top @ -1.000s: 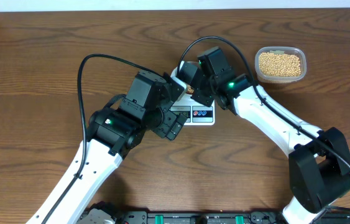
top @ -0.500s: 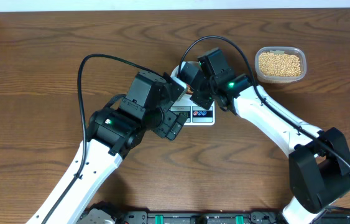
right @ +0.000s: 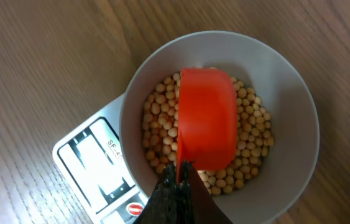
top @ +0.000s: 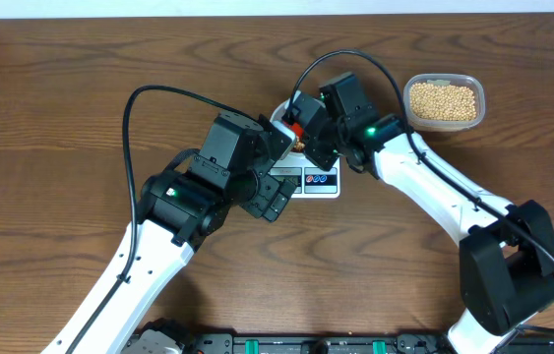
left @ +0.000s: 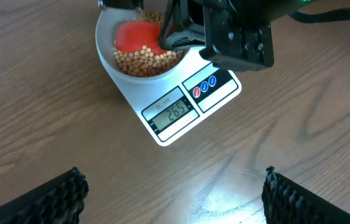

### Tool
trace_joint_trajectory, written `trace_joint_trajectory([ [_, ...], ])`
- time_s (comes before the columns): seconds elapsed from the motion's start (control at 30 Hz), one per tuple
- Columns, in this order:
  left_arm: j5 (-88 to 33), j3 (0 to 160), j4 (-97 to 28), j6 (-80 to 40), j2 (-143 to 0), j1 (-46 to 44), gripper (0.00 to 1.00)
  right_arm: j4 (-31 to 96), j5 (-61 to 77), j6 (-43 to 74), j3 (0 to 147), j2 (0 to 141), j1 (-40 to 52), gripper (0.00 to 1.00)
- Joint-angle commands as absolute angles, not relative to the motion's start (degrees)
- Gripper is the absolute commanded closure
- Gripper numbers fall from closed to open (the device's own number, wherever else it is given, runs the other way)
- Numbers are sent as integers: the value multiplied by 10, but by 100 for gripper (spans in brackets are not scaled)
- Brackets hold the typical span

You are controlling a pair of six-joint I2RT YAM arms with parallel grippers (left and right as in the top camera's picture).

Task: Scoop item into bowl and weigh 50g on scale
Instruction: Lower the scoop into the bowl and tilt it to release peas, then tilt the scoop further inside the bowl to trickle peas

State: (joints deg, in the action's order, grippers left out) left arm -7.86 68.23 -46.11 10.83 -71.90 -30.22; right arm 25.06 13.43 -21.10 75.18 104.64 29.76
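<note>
The brown wooden table (top: pixel 60 98) fills every view. Both arms meet over the white scale (left: pixel 175 118), which lies at the upper middle of the overhead frame. A clear plastic tub (top: pixel 443 101) sits at the upper right, well apart from the scale. The left gripper (left: pixel 175 186) hangs above the table at the scale's front edge, spread wide and holding nothing. The pale bowl (right: pixel 293 124) stands on the scale. The right gripper (right: pixel 178 183) is pinched tight on the handle of an orange-red scoop (right: pixel 207 118), whose cup lies inside the bowl over the tan beans (right: pixel 249 130); more of them fill the tub. The scale's display (left: pixel 176 112) shows the digits 2, 6, 5.
</note>
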Motion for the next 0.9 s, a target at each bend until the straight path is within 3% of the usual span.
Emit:
trace_joint_trajectory([
  [0.0, -85, 686, -462, 118, -722, -301, 8, 244, 159, -175, 749, 1050, 289, 99],
  [0.87, -86, 686, -462, 118, -722, -301, 8, 229, 360, -111, 749, 1050, 209, 99],
])
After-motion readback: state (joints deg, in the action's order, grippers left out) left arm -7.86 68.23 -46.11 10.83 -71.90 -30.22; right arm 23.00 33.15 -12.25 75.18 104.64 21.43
